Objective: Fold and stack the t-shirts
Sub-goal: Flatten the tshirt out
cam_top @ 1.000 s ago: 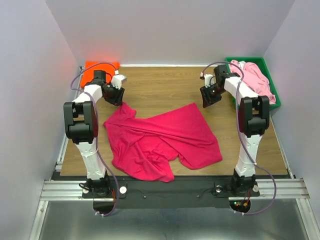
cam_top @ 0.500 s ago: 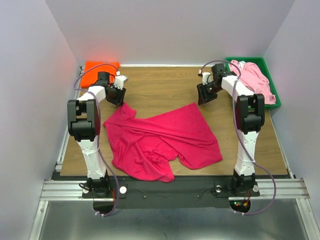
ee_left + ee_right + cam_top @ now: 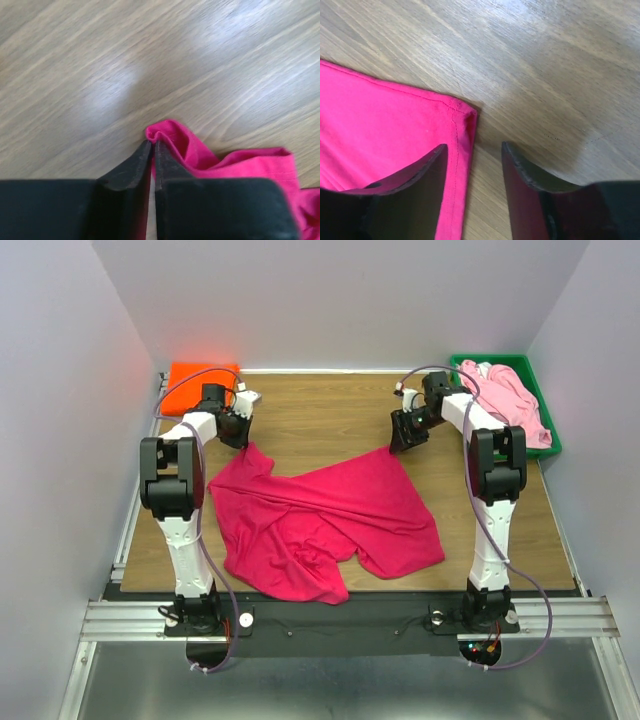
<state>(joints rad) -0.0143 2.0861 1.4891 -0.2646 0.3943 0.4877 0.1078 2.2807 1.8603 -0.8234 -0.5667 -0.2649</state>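
Crimson shirt point(image 3: 320, 520) lies spread and rumpled across the middle of the table point(image 3: 320, 410), with heavy folds bunched toward the near edge and a flatter panel reaching out to the far right. Both arms are stretched to its far side, one at each far corner.

Over on the left, the left gripper point(image 3: 152, 145) is low at the shirt's far left tip. Its fingers are pressed tight together, and a small raised fold of crimson cloth is pinched right at the tips. A hemmed edge trails off to the right behind it, with bare wood all around ahead.

On the right, the right gripper point(image 3: 473, 146) is spread wide and straddles the far right corner. One finger hangs over the cloth, the other over bare wood, and the stitched corner sits in the gap between them. It grips nothing. Whether the fingertips touch the cloth or the wood cannot be told from the wrist view.

The orange shirt point(image 3: 200, 375) sits in a flat folded pile at the far left corner, just beyond the left arm. The pink shirt point(image 3: 510, 400) is heaped loosely in the tray point(image 3: 495, 358) at the far right, well apart from the crimson one.
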